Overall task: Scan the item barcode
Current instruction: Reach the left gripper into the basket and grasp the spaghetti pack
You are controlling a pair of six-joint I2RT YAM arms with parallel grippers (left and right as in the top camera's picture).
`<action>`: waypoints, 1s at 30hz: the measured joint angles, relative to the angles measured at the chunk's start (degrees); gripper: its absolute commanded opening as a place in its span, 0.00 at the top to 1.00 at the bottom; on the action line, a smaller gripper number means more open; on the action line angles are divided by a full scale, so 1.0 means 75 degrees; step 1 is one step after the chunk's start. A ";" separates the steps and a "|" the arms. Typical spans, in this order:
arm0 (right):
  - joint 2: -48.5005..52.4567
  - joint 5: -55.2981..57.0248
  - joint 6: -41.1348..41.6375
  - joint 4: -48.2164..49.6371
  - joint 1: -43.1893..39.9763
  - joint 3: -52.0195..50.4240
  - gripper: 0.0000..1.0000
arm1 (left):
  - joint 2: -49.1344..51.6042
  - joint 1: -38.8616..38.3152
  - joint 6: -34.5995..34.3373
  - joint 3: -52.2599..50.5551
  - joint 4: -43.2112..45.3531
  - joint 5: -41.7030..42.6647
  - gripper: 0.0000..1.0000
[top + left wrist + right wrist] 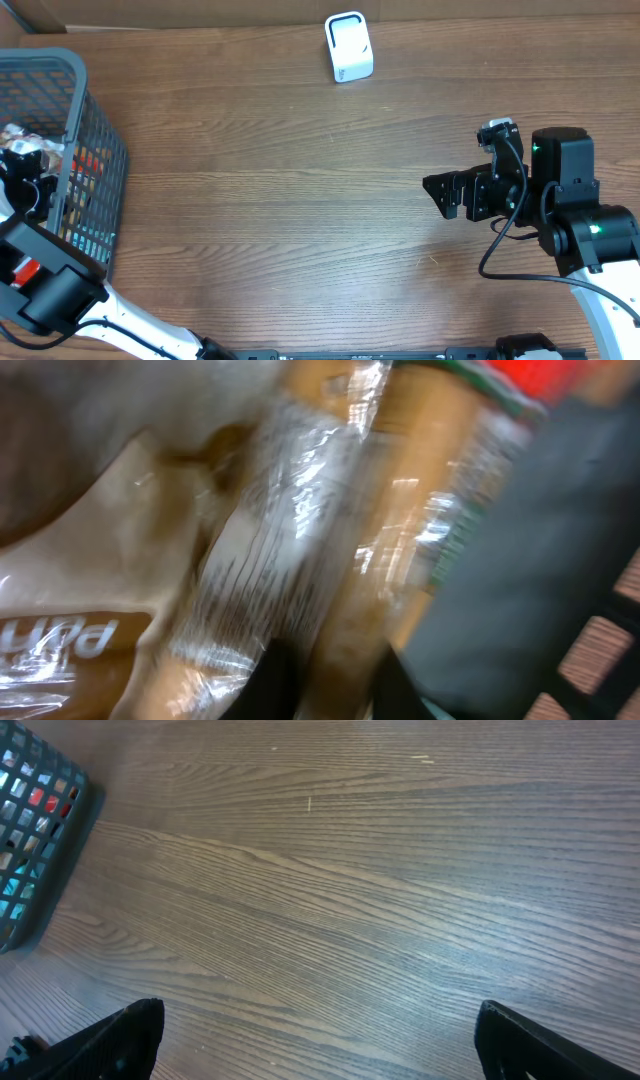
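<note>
Left fingers [275,682] are pretty much shut, deep in the basket [100,190]. As far as I can tell they're pinching the edge of a brown packet [350,620] in crinkly clear wrap. The left wrist view is a blurry mess, so take "pinching" with a grain of salt, but there's brown wrapper sitting right between the two dark tips. There's more stuff packed in around it: another brown pack with white lettering on one side, and something with red and green print up top. I can't see a barcode anywhere in that view.

Right fingers [443,192] are spread wide open with nothing in them. They hover over bare desk [280,200] on the right side, pointing toward the middle.

From overhead, the basket sits at the far left edge of the desk with the left arm reaching into it. The scanner [349,47], a little white box, stands at the back near the middle, well apart from both the basket and the right arm. Nothing is in front of it.

So progress-wise I'd call this the very start. At best the grab is made. The packet isn't out of the basket, nothing has gone near the scanner, and the scan itself isn't done.

Left to do, by my guess:
- Lift the packet clear of its neighbours.
- Carry it across to the scanner.
- Find the barcode side and turn it to face the window, maybe with a handoff to the right arm.

That slippery wrap looks like it could slide out of a thin pinch on the way up.
</note>
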 measured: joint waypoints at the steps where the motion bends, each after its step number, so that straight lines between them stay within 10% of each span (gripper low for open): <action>1: 0.0000 -0.0003 0.0000 0.0009 0.0000 0.0000 0.00 | -0.0017 -0.0029 -0.0009 0.0000 -0.0003 0.0023 0.96; 21: 0.0000 0.0000 0.0003 0.0052 0.0000 0.0000 0.00 | 0.0358 -0.0052 -0.2868 0.2253 -0.1588 0.0058 0.96; 25: 0.0000 -0.0003 0.0000 0.0052 0.0000 0.0000 0.00 | 0.0356 -0.0050 -0.2932 0.2326 -0.1585 0.0035 0.09; 30: 0.0000 -0.0003 0.0003 0.0052 0.0000 0.0000 0.00 | 0.0356 -0.0076 -0.2550 0.1664 -0.1215 0.0038 0.00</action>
